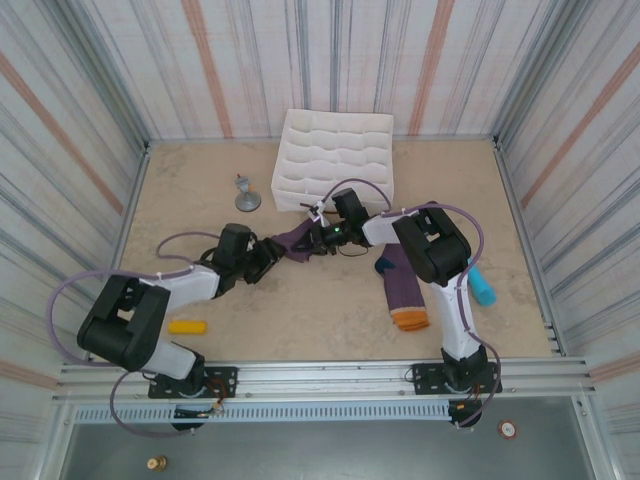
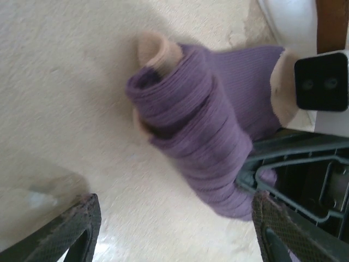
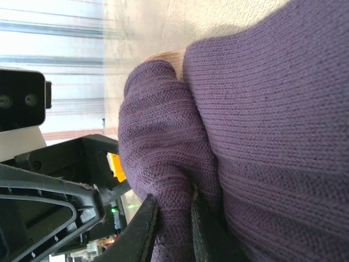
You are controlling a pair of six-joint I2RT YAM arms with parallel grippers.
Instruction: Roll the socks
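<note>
Sock 1 (image 2: 191, 147) sits half-rolled mid table (image 1: 300, 330), right gripper (image 3: 172, 229) pinching it, left gripper (image 2: 174, 229) spread wide; sock 2 (image 1: 405, 290) lies unrolled.

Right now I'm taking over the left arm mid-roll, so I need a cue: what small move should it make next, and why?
Probably ease the left gripper forward and close it on the half-rolled purple sock. Its fingers stand open on either side of the roll's near end, gripping nothing. The right gripper is shut on the sock's fabric, so the roll itself looks secured.
</note>
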